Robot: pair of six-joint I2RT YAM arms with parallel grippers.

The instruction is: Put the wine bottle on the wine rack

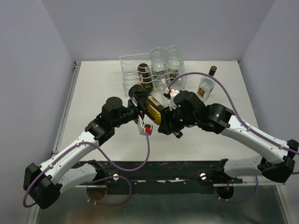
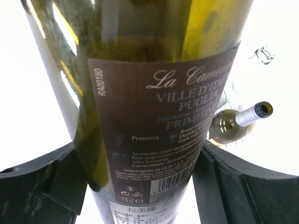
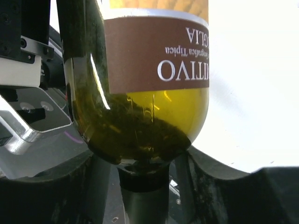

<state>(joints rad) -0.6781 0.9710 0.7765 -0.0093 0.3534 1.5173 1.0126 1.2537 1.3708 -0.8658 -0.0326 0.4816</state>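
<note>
- Green glass wine bottle [image 1: 154, 108] is held between both arms, over the table [image 1: 93, 93], just in front of the wine rack [image 1: 131, 65].
- Left pincer [image 2: 142, 182]: clamped across the labelled body, pads against glass on both sides.
- Right pincer [image 3: 142, 186]: straddles the neck under the shoulder; cannot tell if it grips.
- Step, my read: 2-arm carry or handover, bottle not yet racked.
- Next: confirm the right grip, then lay it in a free wavy slot, clear of the racked bottles [image 1: 163, 65].
</note>
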